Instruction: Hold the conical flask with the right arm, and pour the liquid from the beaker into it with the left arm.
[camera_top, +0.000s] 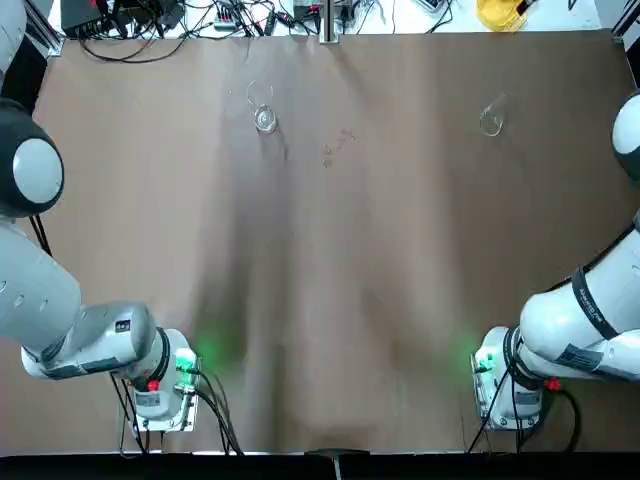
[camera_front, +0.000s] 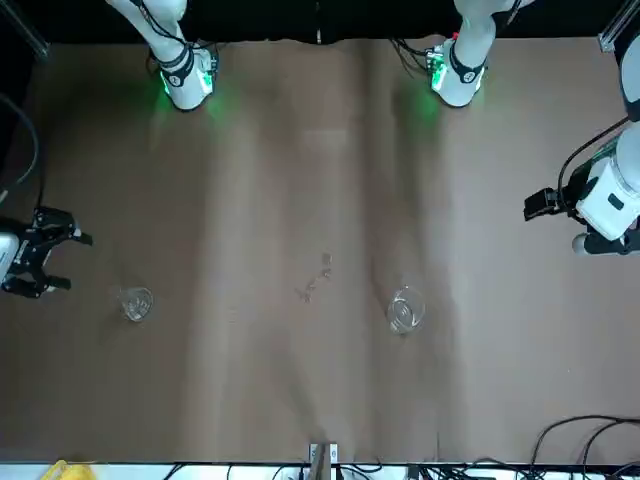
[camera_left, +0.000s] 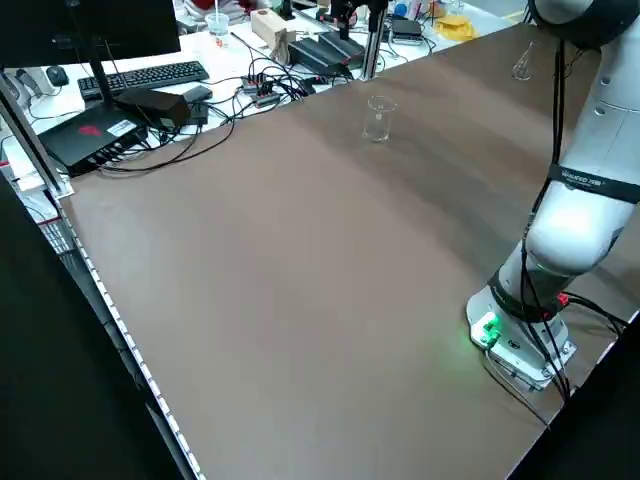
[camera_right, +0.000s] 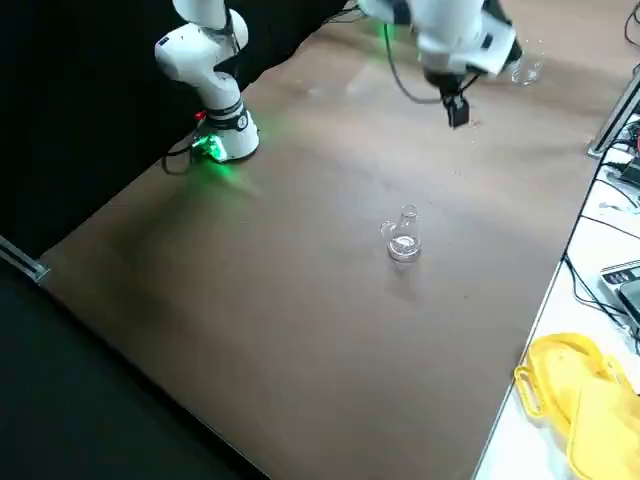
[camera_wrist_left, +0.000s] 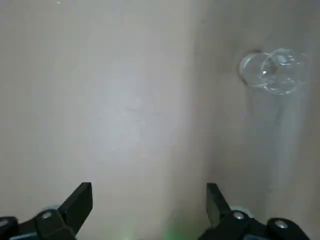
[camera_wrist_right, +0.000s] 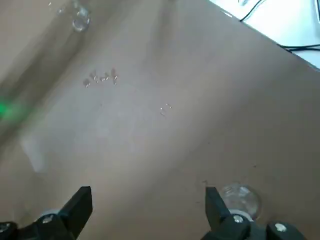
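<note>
Two white segmented arms, left arm (camera_top: 90, 340) and right arm (camera_top: 575, 325), with grey round joint caps, green lights glowing at their bases, black cables trailing, red buttons, black grippers.

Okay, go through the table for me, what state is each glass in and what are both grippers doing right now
Beaker: upright on the table, not held; contents cannot be made out.
Flask: upright on the table, not held.
Left gripper: open, empty, above the table, apart from the beaker.
Right gripper: open, empty, above the table, apart from the flask.
</note>
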